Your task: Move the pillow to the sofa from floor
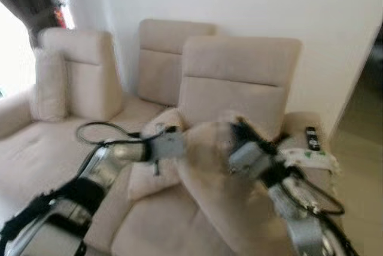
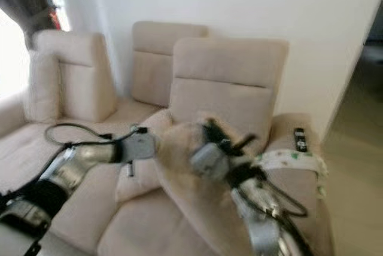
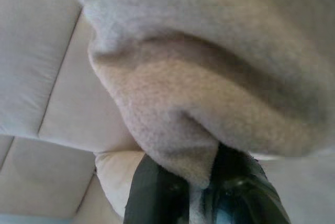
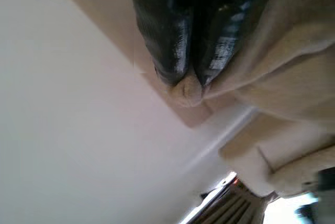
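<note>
the left gripper, with two glossy black fingers, is clamped on a fold of the beige fleecy fabric pillow. pale beige upholstered sofa cushions, divided by seams, lie beyond the pillow.

No readable text, labels, brands or numbers anywhere

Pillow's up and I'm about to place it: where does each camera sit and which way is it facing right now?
Left eye view: head, looking down at sofa; both arms hold pillow.
Right eye view: same scene; remote on the armrest.
Left wrist view: along left gripper, pinching pillow fabric above the seat.
Right wrist view: along right gripper, pinching a pillow corner, facing wall.
All four share the pillow.
</note>
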